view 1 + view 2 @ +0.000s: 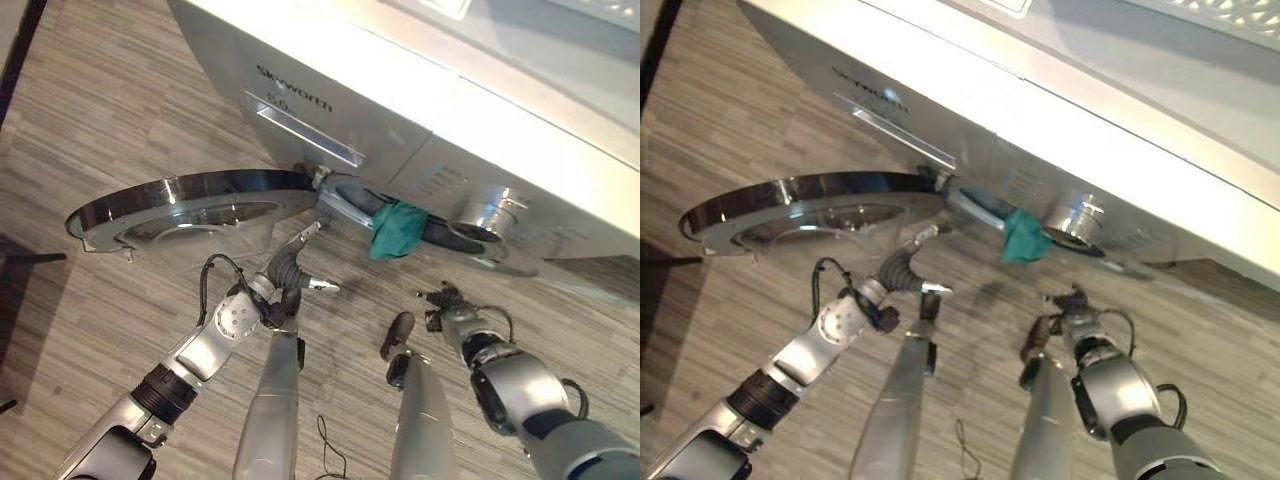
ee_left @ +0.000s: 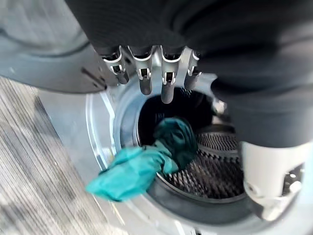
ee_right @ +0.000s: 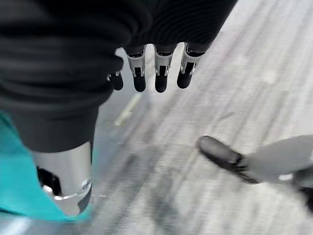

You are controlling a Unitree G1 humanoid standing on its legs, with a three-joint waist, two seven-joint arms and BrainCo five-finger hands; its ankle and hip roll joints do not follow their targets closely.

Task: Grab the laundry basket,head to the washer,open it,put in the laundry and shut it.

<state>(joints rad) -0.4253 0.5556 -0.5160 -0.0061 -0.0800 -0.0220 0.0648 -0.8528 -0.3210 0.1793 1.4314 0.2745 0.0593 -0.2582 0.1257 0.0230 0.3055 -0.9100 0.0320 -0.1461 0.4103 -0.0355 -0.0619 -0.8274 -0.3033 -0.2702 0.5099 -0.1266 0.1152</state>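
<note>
A silver washer (image 1: 420,90) stands in front of me with its round door (image 1: 190,205) swung wide open to the left. A teal cloth (image 1: 397,230) hangs over the lower rim of the opening, half inside the drum (image 2: 210,166) and half out (image 2: 132,171). My left hand (image 1: 285,275) hovers just left of the opening, fingers (image 2: 167,83) relaxed and holding nothing. My right hand (image 1: 445,300) is below and to the right of the cloth, over the floor, fingers (image 3: 161,73) loose and empty; the teal cloth (image 3: 14,191) shows beside its thumb.
A chrome knob (image 1: 485,212) sticks out of the washer front just right of the opening. A drawer handle (image 1: 305,135) sits above the door hinge. Striped wood-look floor (image 1: 90,120) stretches to the left, under the open door.
</note>
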